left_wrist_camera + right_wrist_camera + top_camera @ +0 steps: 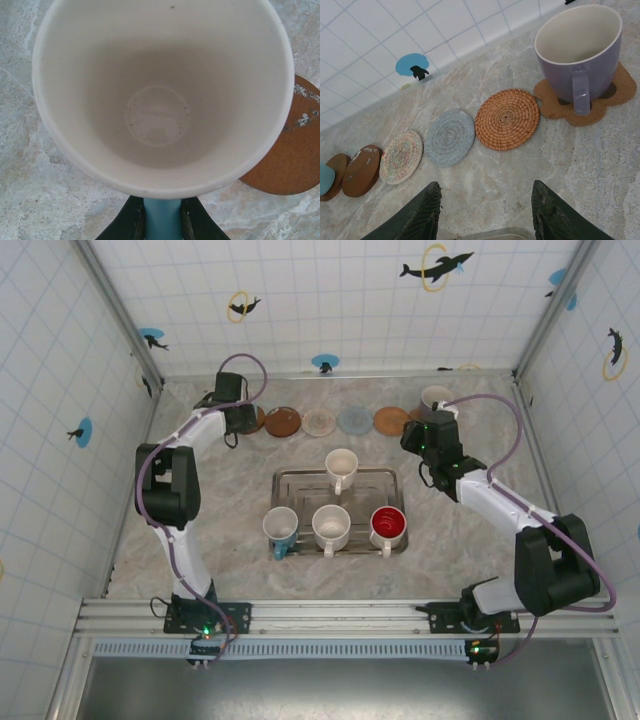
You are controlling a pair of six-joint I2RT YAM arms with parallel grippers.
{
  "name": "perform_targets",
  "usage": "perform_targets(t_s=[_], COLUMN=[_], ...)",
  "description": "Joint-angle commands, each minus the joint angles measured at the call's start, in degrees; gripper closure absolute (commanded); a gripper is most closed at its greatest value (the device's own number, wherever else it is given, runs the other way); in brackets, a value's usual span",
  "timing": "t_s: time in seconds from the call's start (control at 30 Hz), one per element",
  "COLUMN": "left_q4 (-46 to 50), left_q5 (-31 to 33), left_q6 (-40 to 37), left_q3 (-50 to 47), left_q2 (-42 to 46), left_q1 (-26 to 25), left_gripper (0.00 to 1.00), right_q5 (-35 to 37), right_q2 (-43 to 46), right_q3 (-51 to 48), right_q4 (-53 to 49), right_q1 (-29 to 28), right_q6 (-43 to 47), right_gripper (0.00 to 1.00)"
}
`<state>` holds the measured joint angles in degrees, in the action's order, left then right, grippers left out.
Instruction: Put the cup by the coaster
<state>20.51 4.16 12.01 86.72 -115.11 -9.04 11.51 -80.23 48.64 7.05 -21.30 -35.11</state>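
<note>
1. Left gripper [162, 226]: the jaws are closed on the blue handle [162, 210] of the cup [160, 85]. Both fingers press the handle's sides.
2. The cup lies directly ahead of the jaws, with the handle pointing straight back into them. Its mouth faces the wrist camera, so I judge it upright with its long axis vertical. The inside is white and empty.
3. The cup is near the far-left corner of the surface [200, 540]. In the left wrist view its rim overlaps the edge of a brown coaster [292, 150], which lies on the side toward the middle of the far edge. I cannot tell whether the base rests on the surface or hangs just above it, or whether it stands beside that coaster or partly over one.
4. Right gripper [486, 195]: the jaws are open and hold nothing. It is near the far-right corner, facing a purple cup [580, 55] on a cork coaster [620, 87], well apart from the task cup.
5. A row of coasters [450, 137] runs along the far edge between the two arms. A tray [300, 478] with other cups sits mid-surface.
6. Judgement: the left arm owns the move. If the base is down, the jaws should open and withdraw straight back along the handle's line. Any sideways pull risks sliding the cup onto the brown coaster.
</note>
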Motion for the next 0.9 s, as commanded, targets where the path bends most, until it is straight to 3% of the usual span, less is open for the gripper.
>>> perform_targets(t_s=[0.0, 0.87], left_q4=[-2.85, -1.97], left_q5=[-0.12, 0.3], left_q6=[-0.23, -0.23], left_q3=[3.62, 4.33], left_q2=[-0.59, -2.02], left_q1=[0.86, 0.94], left_gripper=[1.0, 1.0], right_q5=[-0.35, -1.14], right_q2=[-0.98, -1.81], right_q3=[2.15, 2.77], right_q4=[1.73, 1.55], right_q1=[0.28, 0.24], right_q6=[-0.25, -0.32], right_gripper=[0.49, 0.49])
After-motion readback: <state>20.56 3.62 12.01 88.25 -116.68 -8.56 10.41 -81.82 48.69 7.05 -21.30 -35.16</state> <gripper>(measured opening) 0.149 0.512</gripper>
